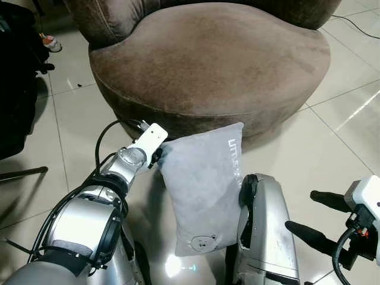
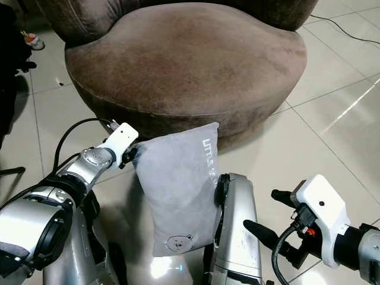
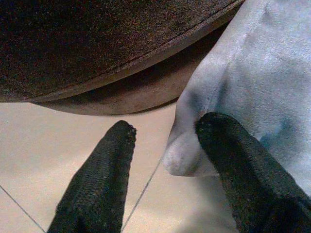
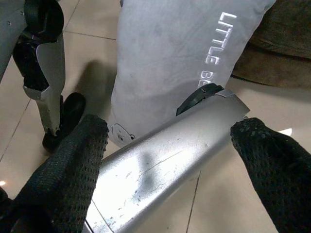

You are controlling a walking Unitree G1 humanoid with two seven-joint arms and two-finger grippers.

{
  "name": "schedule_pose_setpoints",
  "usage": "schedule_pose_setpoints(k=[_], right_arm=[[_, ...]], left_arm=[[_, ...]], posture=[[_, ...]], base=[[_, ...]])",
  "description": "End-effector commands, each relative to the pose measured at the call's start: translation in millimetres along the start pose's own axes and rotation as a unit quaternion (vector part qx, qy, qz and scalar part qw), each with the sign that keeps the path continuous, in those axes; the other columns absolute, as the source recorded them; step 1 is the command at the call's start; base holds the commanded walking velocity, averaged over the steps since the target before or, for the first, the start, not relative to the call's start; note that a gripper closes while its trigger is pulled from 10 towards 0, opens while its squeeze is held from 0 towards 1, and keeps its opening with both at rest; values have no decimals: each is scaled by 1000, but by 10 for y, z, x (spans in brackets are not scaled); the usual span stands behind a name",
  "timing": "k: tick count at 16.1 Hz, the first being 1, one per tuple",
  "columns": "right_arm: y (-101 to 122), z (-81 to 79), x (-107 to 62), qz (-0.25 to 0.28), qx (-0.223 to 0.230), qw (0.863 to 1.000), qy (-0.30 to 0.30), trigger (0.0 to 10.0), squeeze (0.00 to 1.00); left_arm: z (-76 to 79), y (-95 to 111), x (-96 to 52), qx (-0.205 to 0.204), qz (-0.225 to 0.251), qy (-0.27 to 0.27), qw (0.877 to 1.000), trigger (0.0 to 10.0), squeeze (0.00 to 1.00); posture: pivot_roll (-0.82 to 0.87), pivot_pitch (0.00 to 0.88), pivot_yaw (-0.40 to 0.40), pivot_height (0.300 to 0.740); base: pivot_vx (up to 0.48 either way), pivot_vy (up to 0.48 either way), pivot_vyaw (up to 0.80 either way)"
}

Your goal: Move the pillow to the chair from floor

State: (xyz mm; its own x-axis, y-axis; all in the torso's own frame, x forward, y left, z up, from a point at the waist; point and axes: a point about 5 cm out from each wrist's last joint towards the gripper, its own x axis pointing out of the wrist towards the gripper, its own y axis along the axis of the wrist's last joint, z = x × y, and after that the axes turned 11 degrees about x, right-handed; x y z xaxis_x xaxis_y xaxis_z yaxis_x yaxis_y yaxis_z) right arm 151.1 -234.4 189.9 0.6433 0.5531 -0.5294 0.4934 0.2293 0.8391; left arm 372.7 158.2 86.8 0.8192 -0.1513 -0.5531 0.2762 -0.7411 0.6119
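The grey pillow (image 1: 205, 190) stands on the tiled floor (image 1: 332, 142) against the brown chair (image 1: 208, 59), not yet lifted. Left gripper (image 3: 165, 145) jaws spread around its corner; right gripper (image 4: 170, 141) jaws spread, idle.

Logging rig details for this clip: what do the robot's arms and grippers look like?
Both arms are silver metal with black joint rings and black cables looping along them. The left gripper has a white rectangular wrist housing; the right gripper has a bulkier white housing with a small dark dot, a black cable and an orange connector. The fingers are long, black, tapered, with a mesh-like texture.
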Motion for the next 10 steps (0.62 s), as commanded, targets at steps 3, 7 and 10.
schedule_pose_setpoints(k=[3, 7, 10], right_arm=[[20, -16, -41, -2, -8, 1000, -2, 10000, 0], [13, -20, -60, -6, -7, 1000, -4, 10000, 0], [14, -27, -69, -7, -7, 1000, -4, 10000, 0]], left_arm=[[61, -73, 4, -17, -11, -7, 1000, 10000, 1000], [68, -69, 9, -51, -15, 4, 999, 10000, 1000], [54, -44, 10, -55, -11, 10, 998, 10000, 1000]], posture=[[-564, 169, -6, 386], [-570, 175, -8, 386], [-576, 183, -10, 386]], base=[[0, 0, 0], [0, 0, 0], [0, 0, 0]])
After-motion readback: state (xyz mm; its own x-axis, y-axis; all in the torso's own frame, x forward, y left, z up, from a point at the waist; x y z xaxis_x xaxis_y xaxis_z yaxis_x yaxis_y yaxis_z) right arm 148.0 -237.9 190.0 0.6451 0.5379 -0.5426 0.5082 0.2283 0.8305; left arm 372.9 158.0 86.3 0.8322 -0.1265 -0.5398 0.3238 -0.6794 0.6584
